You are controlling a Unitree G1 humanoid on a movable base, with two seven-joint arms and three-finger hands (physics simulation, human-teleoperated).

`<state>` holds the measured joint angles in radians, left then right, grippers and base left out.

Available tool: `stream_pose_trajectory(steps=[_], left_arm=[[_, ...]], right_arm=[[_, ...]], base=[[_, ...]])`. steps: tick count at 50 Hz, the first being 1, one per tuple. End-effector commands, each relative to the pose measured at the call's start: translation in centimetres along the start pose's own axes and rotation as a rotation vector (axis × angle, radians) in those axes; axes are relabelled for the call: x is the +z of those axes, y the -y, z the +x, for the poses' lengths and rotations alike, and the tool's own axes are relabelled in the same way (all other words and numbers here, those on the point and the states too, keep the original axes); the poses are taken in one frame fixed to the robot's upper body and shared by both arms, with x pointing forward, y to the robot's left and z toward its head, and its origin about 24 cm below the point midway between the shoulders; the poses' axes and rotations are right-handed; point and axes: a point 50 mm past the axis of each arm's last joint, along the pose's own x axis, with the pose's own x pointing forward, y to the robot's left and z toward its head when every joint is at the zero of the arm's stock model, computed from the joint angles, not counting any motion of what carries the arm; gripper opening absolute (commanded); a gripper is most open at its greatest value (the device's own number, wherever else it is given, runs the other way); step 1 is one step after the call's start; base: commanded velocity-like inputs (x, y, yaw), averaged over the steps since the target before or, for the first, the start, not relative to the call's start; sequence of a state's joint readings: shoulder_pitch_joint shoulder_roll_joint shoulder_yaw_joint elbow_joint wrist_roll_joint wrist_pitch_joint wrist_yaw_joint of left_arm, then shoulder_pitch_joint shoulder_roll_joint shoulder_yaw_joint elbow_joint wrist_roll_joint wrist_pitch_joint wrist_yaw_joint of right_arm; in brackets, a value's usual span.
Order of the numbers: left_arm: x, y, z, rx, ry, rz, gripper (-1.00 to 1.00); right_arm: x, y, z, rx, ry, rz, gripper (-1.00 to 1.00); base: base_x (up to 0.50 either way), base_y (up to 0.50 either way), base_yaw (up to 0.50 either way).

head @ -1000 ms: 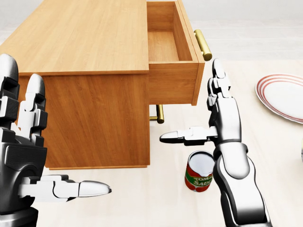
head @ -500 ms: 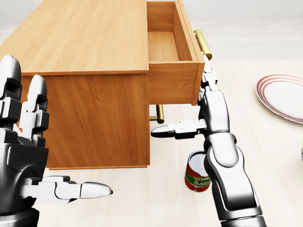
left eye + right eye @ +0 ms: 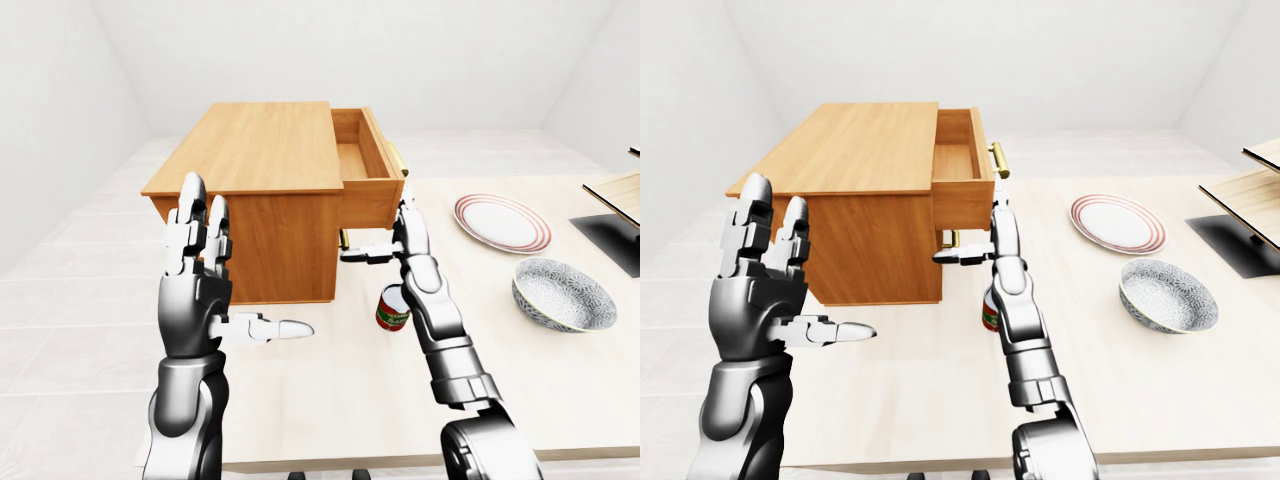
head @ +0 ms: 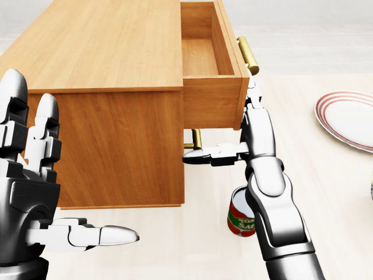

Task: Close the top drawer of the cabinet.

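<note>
Drawer [image 4: 210, 64] stands pulled out of my cabinet [image 4: 99, 87], long axis running rightward, brass handle [image 4: 247, 55] just above my right hand [image 4: 256, 131], fingers spread against its front. Left hand [image 4: 35, 192] hovers wide open, well left.

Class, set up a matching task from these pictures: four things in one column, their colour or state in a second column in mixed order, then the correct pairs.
Things:
1. drawer
2. can
3. plate
4. left hand

Descriptions:
A. red-ringed rim, lying flat on the table
B. pulled out, nothing inside
C. fingers spread, holding nothing
D. red label, standing upright by the right arm

Pairs: 1-B, 2-D, 3-A, 4-C
</note>
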<state>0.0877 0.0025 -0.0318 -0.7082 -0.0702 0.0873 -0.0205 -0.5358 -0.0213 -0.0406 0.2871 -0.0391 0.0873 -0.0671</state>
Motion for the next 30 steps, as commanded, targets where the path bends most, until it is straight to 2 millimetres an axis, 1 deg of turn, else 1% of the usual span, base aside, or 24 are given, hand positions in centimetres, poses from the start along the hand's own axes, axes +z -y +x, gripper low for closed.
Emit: stream_pose_trajectory(steps=[1, 4, 11, 16, 20, 29, 30], left_arm=[[0.0, 0.1, 0.0, -0.004, 0.002, 0.000, 1.00], [-0.1, 0.1, 0.0, -0.005, -0.003, 0.001, 1.00], [-0.1, 0.1, 0.0, -0.008, -0.005, 0.001, 1.00], [-0.2, 0.1, 0.0, -0.010, -0.009, 0.003, 1.00], [-0.1, 0.2, 0.0, -0.010, -0.004, 0.003, 1.00], [-0.1, 0.2, -0.1, -0.014, -0.007, 0.004, 1.00], [-0.2, 0.2, -0.1, -0.015, -0.012, 0.004, 1.00]], right_arm=[[-1.3, -2.1, 0.1, 0.097, -0.065, 0.015, 1.00], [-1.5, -2.4, 0.1, 0.108, -0.076, 0.015, 1.00], [-1.0, -3.3, 0.0, 0.135, -0.052, 0.012, 1.00], [-1.0, -3.7, -0.1, 0.146, -0.051, 0.016, 1.00], [-1.6, -4.3, -0.1, 0.168, -0.080, 0.015, 1.00], [-1.5, -4.7, 0.0, 0.181, -0.083, 0.029, 1.00], [-2.0, -4.8, 0.0, 0.185, -0.104, 0.029, 1.00]], base=[[0.00, 0.00, 0.00], [0.00, 0.00, 0.00], [0.00, 0.00, 0.00], [0.00, 0.00, 0.00], [0.00, 0.00, 0.00], [0.00, 0.00, 0.00], [0.00, 0.00, 0.00]])
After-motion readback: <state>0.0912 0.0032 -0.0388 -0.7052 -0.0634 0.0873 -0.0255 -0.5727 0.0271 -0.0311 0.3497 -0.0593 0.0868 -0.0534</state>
